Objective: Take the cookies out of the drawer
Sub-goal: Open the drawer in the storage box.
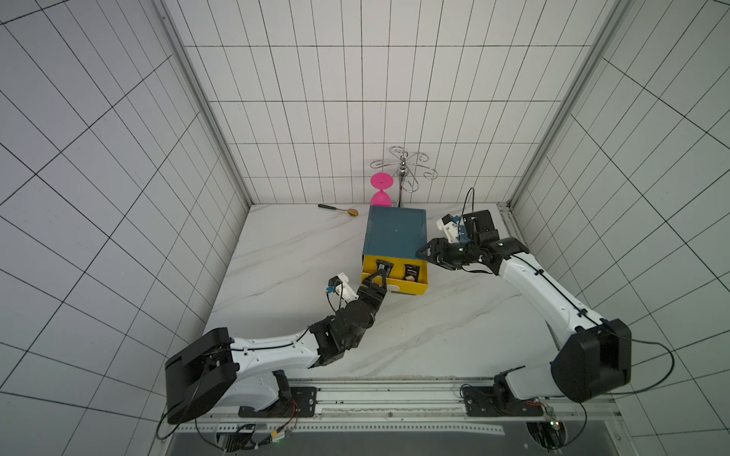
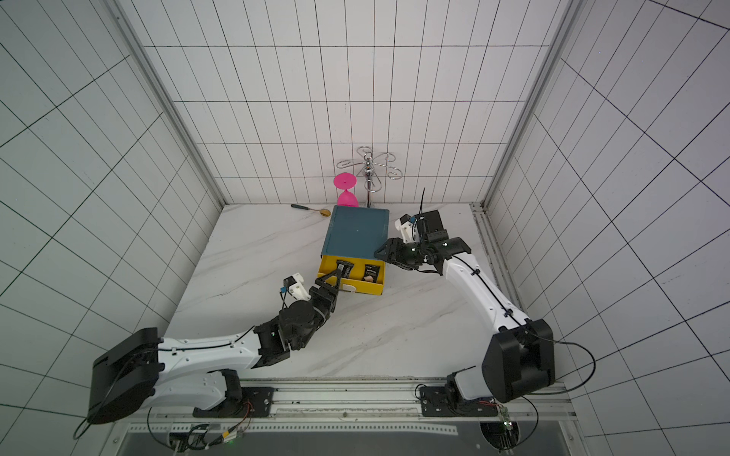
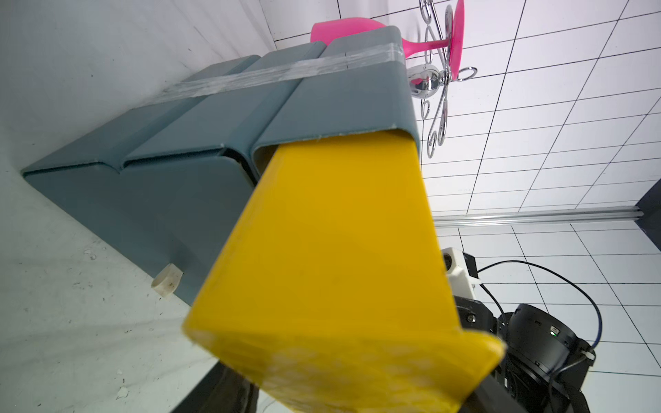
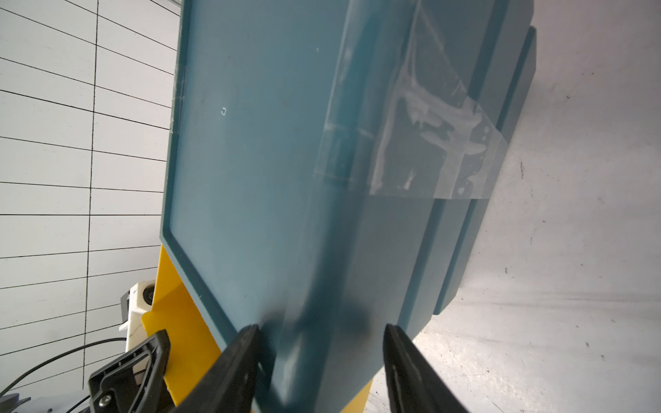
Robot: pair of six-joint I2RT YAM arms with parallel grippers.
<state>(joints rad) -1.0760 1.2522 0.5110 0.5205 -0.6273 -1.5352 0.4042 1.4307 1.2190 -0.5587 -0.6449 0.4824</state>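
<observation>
The yellow drawer (image 1: 414, 291) stands pulled out of the top of a blue-grey cabinet (image 1: 395, 233). Two black cookies packets lie inside it, one on the left (image 1: 389, 265) and one on the right (image 1: 411, 272). My left gripper (image 1: 373, 275) is open at the drawer's front left corner. One finger reaches over the left packet and the other stays near the drawer's left wall. In the left wrist view the yellow drawer (image 3: 339, 232) fills the gap between the jaws. My right gripper (image 4: 322, 329) is part open on the cabinet's (image 4: 268, 161) front right edge.
A pink goblet (image 1: 381, 187) and a chrome wire rack (image 1: 407, 169) stand behind the cabinet by the back wall. A dark-handled spoon (image 1: 339, 210) lies to the left of them. A white knob (image 3: 167, 280) sticks out of a lower drawer front.
</observation>
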